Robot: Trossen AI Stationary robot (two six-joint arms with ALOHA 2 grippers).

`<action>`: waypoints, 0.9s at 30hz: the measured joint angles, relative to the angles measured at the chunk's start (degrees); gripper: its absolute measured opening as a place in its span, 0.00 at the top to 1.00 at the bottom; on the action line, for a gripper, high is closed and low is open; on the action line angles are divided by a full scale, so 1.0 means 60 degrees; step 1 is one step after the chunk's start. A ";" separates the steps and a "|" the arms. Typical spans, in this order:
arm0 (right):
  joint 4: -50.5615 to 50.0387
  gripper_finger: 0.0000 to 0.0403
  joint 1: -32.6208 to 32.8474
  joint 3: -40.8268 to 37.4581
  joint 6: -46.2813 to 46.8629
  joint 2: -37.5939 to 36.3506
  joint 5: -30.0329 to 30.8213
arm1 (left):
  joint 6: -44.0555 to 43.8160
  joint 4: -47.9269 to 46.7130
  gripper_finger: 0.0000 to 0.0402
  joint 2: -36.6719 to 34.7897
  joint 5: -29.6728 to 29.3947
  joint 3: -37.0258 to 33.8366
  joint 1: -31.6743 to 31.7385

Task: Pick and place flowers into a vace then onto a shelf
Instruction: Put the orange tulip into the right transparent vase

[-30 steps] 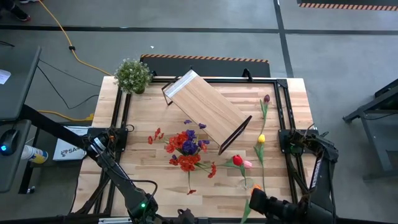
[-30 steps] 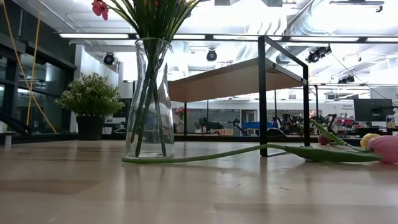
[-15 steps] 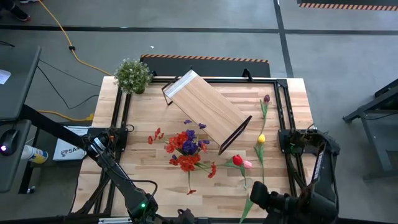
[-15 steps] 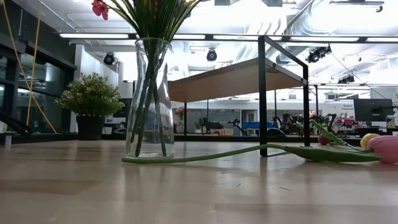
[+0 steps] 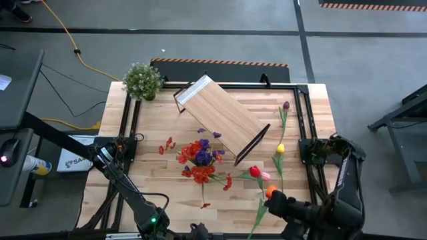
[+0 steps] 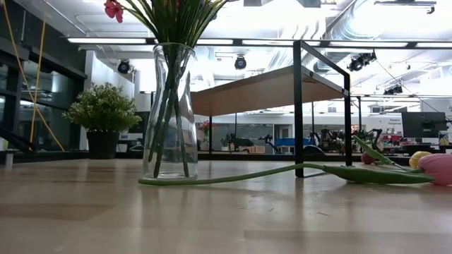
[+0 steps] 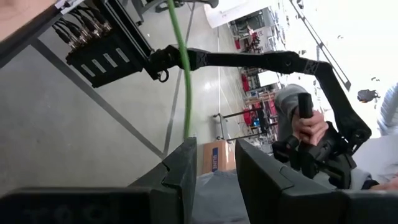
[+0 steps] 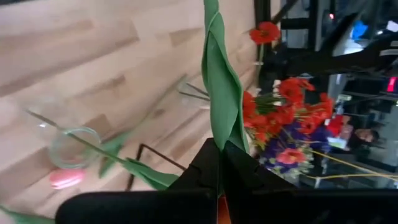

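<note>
A clear glass vase (image 5: 200, 160) full of red and purple flowers stands at the table's middle, left in the low view (image 6: 169, 113). The light-wood shelf (image 5: 220, 123) stands slantwise behind it. Maroon (image 5: 285, 105), yellow (image 5: 280, 149), red (image 5: 254, 171) and pink (image 5: 265, 176) tulips lie along the table's right side. My right gripper (image 5: 272, 198), near the front right, is shut on an orange tulip (image 5: 270, 192). My left gripper (image 7: 214, 168) is at the near edge, open, nothing between its fingers; a green stem (image 7: 185, 74) runs ahead of them. My right gripper pinches the orange tulip's stem (image 8: 219, 134) between its two shut fingers, close behind the blossom. It comes slanting down from the table's right. The leafy stem (image 5: 257, 220) sticks out past the fingers toward the near edge, held off the tabletop.
A bushy potted plant (image 5: 142, 80) stands at the far left corner. A small clear glass (image 8: 74, 146) sits by the pink tulip. A long stem with a leaf (image 6: 282, 173) lies flat in front of the vase. A person (image 7: 305, 124) stands beyond the table.
My right gripper has risen and gone toward the far edge and a little left, rolling as it went. It stays shut on the orange tulip, whose stem has swung along with it. The left arm has kept still.
</note>
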 joint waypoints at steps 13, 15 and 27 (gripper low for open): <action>-0.0003 1.00 0.0000 0.0000 -0.0686 0.0000 0.1279 | 0.0062 0.0000 0.64 0.0000 -0.0037 0.0000 0.0653; -0.0003 1.00 0.0000 0.0000 -0.0706 0.0000 0.1371 | 0.0001 0.0000 0.64 0.0000 0.0026 0.0000 0.0792; -0.0003 1.00 -0.0040 0.0000 -0.0831 0.0004 0.1654 | -0.0008 0.0004 0.64 0.0000 0.0414 0.0000 0.1060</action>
